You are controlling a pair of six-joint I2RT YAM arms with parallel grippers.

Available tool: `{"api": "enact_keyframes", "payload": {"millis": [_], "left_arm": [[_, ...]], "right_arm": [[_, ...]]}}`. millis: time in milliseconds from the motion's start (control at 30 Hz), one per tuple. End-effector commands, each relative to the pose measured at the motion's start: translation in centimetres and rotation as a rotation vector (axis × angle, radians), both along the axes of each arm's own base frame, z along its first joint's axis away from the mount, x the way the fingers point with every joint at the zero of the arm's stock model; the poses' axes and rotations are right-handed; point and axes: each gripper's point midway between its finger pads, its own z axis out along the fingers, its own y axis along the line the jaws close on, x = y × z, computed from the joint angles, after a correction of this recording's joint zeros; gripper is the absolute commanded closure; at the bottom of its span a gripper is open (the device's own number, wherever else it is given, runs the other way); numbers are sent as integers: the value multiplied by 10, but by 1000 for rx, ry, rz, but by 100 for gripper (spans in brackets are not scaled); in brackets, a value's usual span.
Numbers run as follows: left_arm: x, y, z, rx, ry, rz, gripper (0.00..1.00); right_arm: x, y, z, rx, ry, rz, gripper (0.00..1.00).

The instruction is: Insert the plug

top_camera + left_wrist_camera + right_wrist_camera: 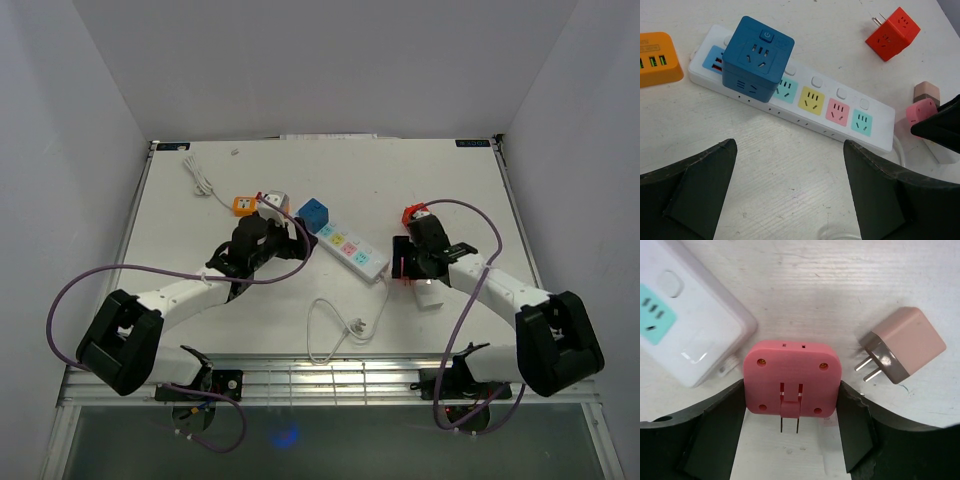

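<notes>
R gripper (791, 386) astride pink plug (791, 365), hold unclear; L gripper (789, 145) wide. Grasp step; nxt lift to strip (690, 315) at 10 o'clock.

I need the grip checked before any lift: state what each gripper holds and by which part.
Left gripper: nothing, open. Right gripper: its fingers bracket the pink plug by its two side edges; a firm clamp cannot be told.
</notes>
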Motion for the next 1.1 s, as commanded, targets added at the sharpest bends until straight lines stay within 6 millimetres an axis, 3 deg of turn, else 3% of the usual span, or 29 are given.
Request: {"api": "enact_keyframes", "payload": {"millis": [0,267,533,600,667,767,900,1067], "left_arm": [[-2,-12,27,-67,-20,-47,2],[-5,-33,68,-175,76,-87,2],[-1,-24,91,-202,100,-9,26],[-9,-31,101,-243,107,-53,20],[-18,-40,109,-253,115,-132,2],[-26,-46,123,-223,124,-205,2],[-53,-58,141,-224,175,-368,2],[-73,-65,154,-255,223,-467,2]], "right_arm": [[16,22,36,102,-171,147,57],[18,57,89,228,-383,396,62],[13,86,132,338,-546,569,64],[7,99,139,379,-569,639,64],[2,108,145,399,-598,707,64],[-12,123,150,460,-599,806,65],[-34,142,165,567,-638,985,66],[-43,153,174,564,-672,1064,66]]}}
